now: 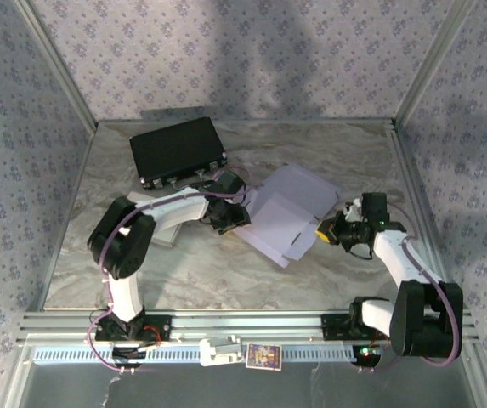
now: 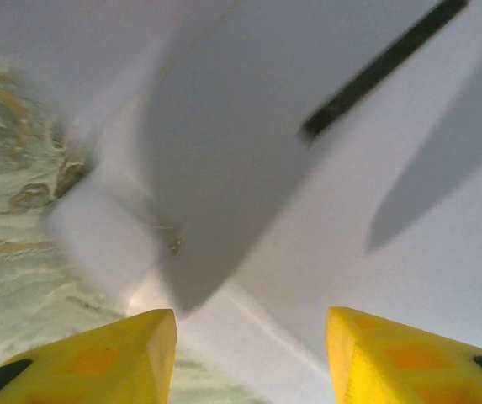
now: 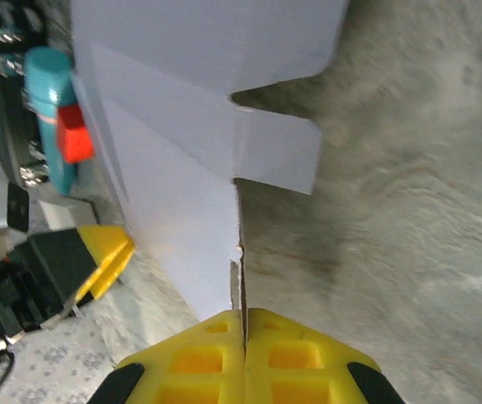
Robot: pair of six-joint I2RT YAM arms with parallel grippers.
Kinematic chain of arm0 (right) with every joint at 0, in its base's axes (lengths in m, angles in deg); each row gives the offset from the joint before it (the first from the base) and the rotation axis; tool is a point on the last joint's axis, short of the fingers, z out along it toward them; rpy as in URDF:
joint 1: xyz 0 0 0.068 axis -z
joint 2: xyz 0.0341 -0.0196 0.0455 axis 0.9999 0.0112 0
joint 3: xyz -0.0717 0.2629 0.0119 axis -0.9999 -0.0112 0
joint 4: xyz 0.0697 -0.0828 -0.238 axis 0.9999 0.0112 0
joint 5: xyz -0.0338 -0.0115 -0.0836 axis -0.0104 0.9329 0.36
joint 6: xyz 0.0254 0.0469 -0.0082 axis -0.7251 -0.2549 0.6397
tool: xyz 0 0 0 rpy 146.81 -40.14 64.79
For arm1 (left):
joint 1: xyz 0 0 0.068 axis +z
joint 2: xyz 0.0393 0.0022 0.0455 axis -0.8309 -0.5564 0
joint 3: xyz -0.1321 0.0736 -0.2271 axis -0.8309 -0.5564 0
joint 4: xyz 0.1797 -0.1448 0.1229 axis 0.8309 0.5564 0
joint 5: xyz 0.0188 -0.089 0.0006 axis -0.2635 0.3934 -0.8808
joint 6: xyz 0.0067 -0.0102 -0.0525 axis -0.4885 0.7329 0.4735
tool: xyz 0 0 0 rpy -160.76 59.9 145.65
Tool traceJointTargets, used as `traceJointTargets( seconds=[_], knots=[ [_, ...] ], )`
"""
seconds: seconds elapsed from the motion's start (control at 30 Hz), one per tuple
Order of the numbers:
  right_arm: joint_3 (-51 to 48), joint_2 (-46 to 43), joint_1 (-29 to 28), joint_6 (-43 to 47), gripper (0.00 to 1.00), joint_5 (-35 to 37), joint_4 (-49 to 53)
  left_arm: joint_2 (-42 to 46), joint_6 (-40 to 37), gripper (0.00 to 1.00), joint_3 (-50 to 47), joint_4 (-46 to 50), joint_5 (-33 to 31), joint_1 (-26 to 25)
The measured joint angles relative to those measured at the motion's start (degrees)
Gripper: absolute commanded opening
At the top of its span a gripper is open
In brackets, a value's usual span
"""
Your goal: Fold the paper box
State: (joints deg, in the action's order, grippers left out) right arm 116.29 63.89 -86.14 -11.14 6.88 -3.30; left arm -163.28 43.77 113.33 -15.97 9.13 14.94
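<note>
**A:** Surface & room, quick?

**B:** Marbled grey-beige table point(image 1: 226, 280). The paper box point(image 1: 290, 212) lies on it unfolded, mostly flat, flaps spread, approx mid-table. Walls point(image 1: 251, 51) w/ a small floral print stand behind the box & on both sides of it, w/ metal frame posts point(image 1: 56, 59) at the corners. A black case point(image 1: 178, 150) sits behind-left of the box, near but apart. A slotted rail point(image 1: 251, 323) runs on the box's near side.

**A:** Arms?

**B:** The left arm point(image 1: 124, 238) rises from the rail, bends at the elbow & reaches across to the box's left edge. The left gripper point(image 1: 226, 217) is over that edge, jaws spread. In the wrist view its yellow fingertips point(image 2: 131, 353) stand wide w/ nothing btwn them, white panel just beyond. The right arm point(image 1: 404, 263) comes in from the box's right. The right gripper point(image 1: 324, 231) is at the right-hand flap, clamped. Its fingertips point(image 3: 207, 358) press together on the flap's thin corner.

**A:** Anything hidden or unclear?

**B:** The box's left edge is covered by the left gripper from above. The left wrist view is blurred. A dark slot point(image 2: 384, 67) crosses the panel there, can't tell what kind of cut. A teal & red item point(image 3: 51, 109) shows left of the box in the right wrist view, can't ID it. The box's far side is cut off there.
</note>
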Motion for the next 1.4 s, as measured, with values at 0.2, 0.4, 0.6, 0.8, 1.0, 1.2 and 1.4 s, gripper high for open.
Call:
traceJointTargets(
  seconds=[0.2,0.4,0.6,0.8,1.0,1.2,1.4],
  knots=[
    [12.4,0.1,-0.4,-9.5,0.0,1.7,4.6,17.0,-7.8,0.54,-1.9,-3.7,-3.6,0.0],
    [28.5,5.2,-0.4,-19.1,0.0,2.6,13.4,31.3,-28.5,0.55,-11.4,-11.1,-6.9,-2.1],
    [42.1,9.0,-0.2,-27.1,0.0,2.4,20.2,29.9,-48.2,0.58,-15.0,-14.9,-9.6,-4.5],
    [46.6,10.8,0.1,-33.9,0.0,1.0,23.6,22.9,-55.2,0.58,-15.0,-22.7,-11.2,-4.2],
    [49.7,12.0,2.0,-37.5,0.0,0.7,25.8,19.0,-55.3,0.59,-15.0,-28.2,-6.6,-4.4],
    [51.1,12.8,2.7,-39.6,0.0,-0.7,26.9,18.6,-54.6,0.59,-15.3,-33.6,-8.7,-3.5],
    [53.8,13.3,4.4,-41.1,0.0,-2.0,28.5,17.6,-54.1,0.59,-15.3,-36.9,-5.2,2.3]
  ],
)
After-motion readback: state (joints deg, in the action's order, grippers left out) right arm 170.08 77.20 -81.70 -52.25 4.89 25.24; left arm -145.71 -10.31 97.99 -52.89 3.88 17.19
